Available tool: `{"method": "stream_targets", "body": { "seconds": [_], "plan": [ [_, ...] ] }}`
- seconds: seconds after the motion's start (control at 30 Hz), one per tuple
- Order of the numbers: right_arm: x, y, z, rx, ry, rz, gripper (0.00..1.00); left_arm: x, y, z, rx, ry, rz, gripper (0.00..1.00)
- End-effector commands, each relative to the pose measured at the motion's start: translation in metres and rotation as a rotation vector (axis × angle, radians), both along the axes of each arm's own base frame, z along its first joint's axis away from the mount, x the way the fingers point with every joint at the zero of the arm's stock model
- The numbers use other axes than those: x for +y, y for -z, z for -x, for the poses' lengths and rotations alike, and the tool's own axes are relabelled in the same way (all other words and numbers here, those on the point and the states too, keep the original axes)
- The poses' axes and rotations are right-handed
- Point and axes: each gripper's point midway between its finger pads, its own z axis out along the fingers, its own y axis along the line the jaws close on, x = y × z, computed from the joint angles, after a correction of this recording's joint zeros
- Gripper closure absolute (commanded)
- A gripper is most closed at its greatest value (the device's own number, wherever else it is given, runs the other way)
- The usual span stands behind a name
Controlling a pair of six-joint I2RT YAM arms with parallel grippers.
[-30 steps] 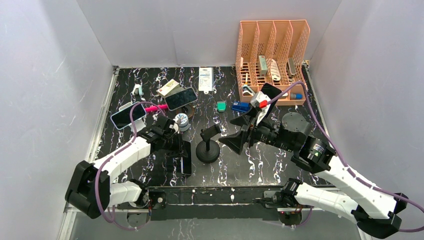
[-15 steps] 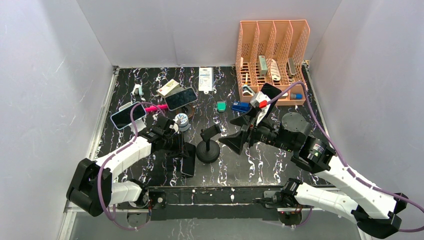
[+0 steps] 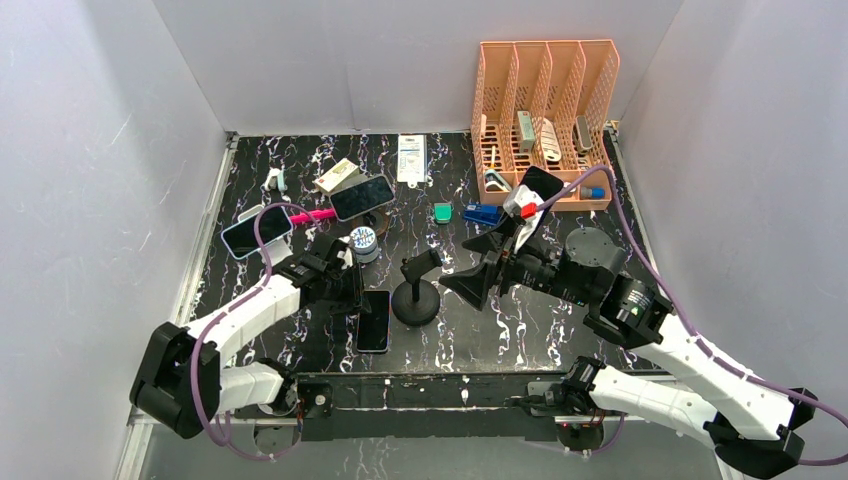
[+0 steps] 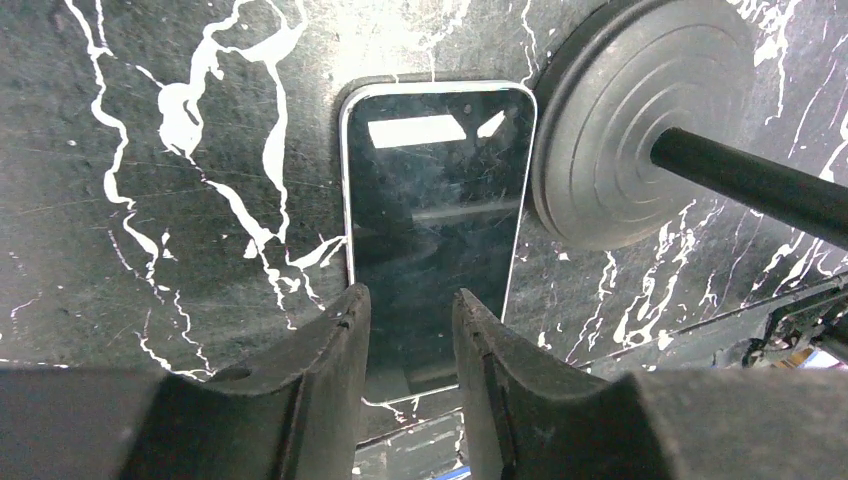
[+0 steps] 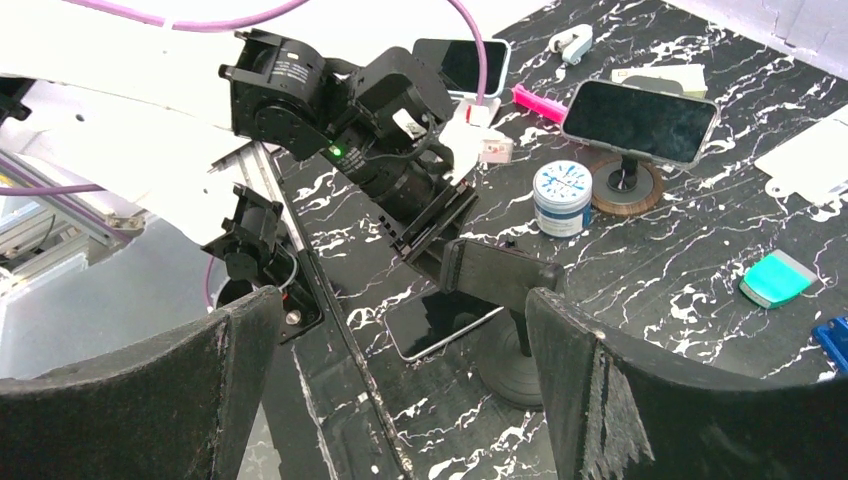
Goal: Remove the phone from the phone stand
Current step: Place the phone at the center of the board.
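we see the phone (image 3: 374,320) lying flat on the counter (image 3: 500,330) near its near edge, just beside the round base of the phone stand (image 3: 417,295). our left claw (image 4: 410,300) hovers over it, fingers slightly parted, gripping nothing. the right claw (image 3: 478,262) gapes wide beside the stand.

Phone (image 3: 373,320) lies left of stand (image 3: 416,300)

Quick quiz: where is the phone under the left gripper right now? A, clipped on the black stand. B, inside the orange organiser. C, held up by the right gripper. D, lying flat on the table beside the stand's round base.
D: the left wrist view shows the phone lying flat on the table next to the round base of the black stand, below the left gripper.
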Motion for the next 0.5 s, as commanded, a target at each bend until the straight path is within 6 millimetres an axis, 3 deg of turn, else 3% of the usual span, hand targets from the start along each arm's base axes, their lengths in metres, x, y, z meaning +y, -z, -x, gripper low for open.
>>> {"method": "stream_targets", "body": {
  "seconds": [0.0,0.2,0.37,0.47],
  "plan": [
    [-0.002,-0.004,-0.003,-0.013,0.023,-0.019,0.01,0.011,-0.008,-0.005,-0.04,-0.043,-0.042,0.64],
    [-0.007,0.003,-0.008,-0.008,0.063,0.003,0.01,0.015,-0.035,-0.017,-0.134,-0.087,-0.038,0.56],
    [-0.014,0.017,-0.025,0.015,0.165,0.06,0.01,0.01,-0.092,-0.038,-0.327,-0.085,0.034,0.52],
    [-0.013,0.028,-0.037,0.034,0.213,0.131,0.01,0.017,-0.125,-0.052,-0.471,-0.079,0.017,0.45]
  ]
}}
